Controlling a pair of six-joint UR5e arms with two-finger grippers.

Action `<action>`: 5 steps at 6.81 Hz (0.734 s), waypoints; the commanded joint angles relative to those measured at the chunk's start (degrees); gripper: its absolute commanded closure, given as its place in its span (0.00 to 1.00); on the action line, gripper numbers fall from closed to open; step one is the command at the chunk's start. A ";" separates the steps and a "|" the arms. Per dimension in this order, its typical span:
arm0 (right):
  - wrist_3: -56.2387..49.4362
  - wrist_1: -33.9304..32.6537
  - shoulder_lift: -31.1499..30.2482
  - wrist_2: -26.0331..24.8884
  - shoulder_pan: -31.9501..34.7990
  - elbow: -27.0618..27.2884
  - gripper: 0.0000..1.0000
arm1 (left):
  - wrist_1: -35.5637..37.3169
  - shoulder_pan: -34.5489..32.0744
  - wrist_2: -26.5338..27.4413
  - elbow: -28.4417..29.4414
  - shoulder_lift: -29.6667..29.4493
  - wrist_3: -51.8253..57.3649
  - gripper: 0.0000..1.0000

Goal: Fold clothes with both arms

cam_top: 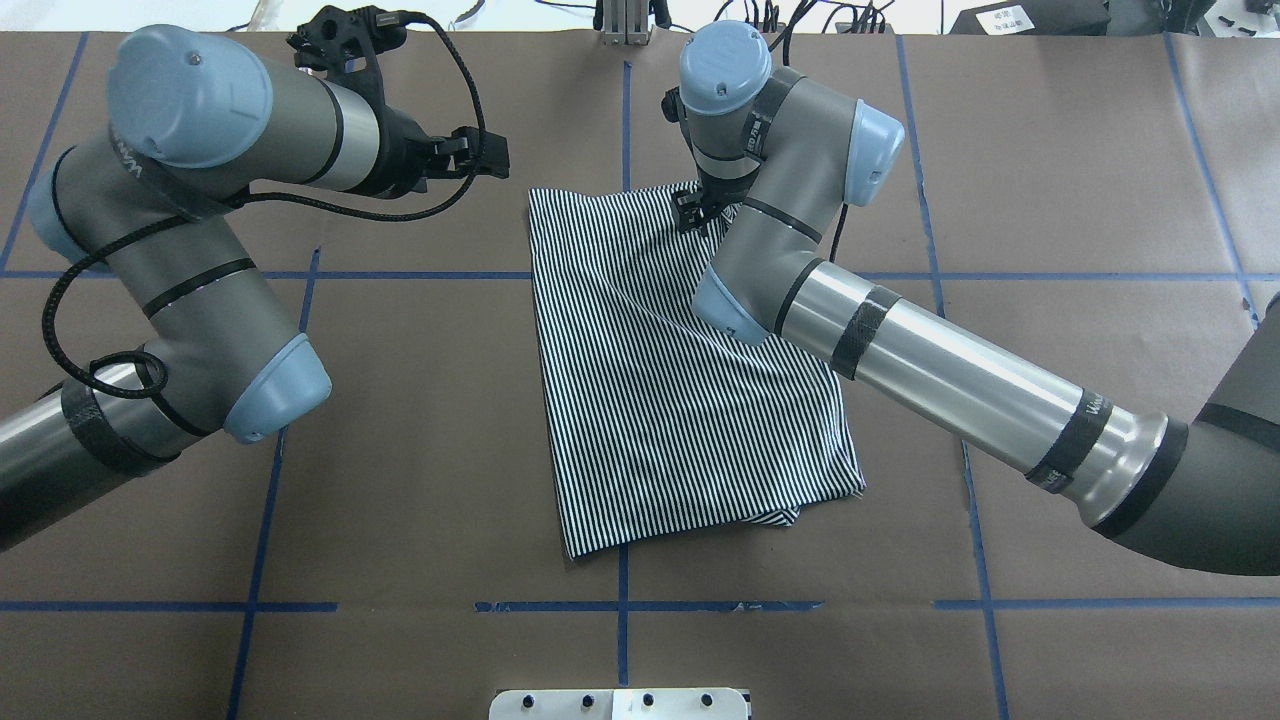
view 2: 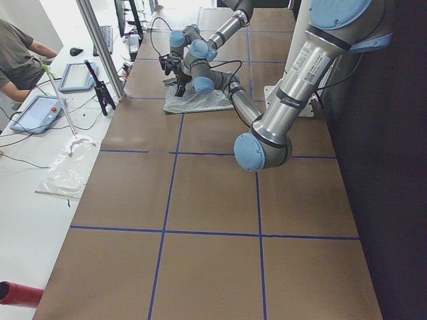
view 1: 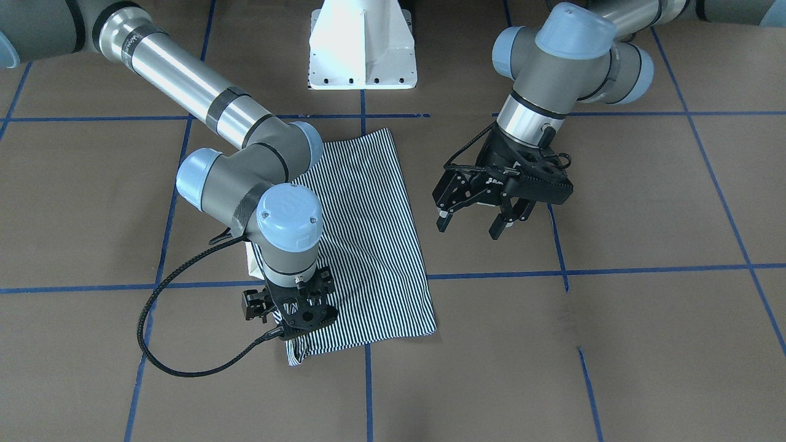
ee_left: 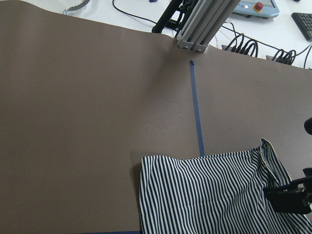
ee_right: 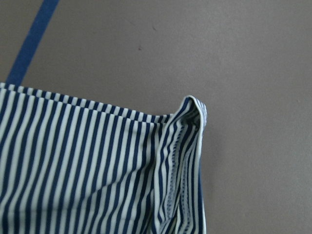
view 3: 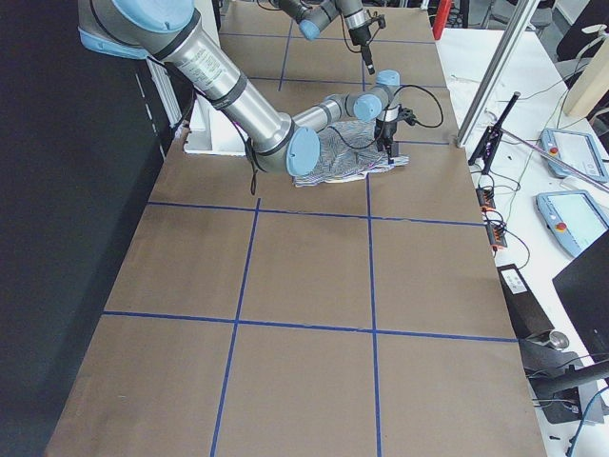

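We find the polo shirt (view 1: 368, 233) lying folded into a rough oblong on the brown table (view 1: 614, 344), its navy-and-white stripes facing up. It lies across two blue tape lines (view 1: 614, 269), and the white pedestal (view 1: 362, 43) stands near its robot-side edge.

The right gripper (view 1: 293, 316) points straight down and sits on the shirt. It is close to the corner farthest from the robot, on the robot's right side. Its fingertips are hidden under the wrist and tool body, so we cannot tell whether they pinch the cloth or merely press on it. In the right wrist view, the hem at this corner stands up in a small peak, with the stitched underside showing.

The left gripper (view 1: 468, 227) hangs above bare table beside the shirt's opposite long edge, near it but not touching. Its jaws stand wide apart and carry nothing.
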 commanded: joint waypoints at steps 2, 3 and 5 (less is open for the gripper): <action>-0.54 -0.22 -1.56 -0.25 0.55 -0.06 0.00 | 0.00 -0.01 -0.02 0.00 -0.09 0.02 0.00; -1.93 -0.22 -2.79 -0.25 2.73 -0.06 0.00 | 0.00 -0.01 -0.02 0.00 -0.09 0.02 0.00; -13.33 0.13 -6.91 -0.08 9.23 -0.06 0.00 | 0.09 -0.01 -0.02 0.00 -0.17 -0.07 0.00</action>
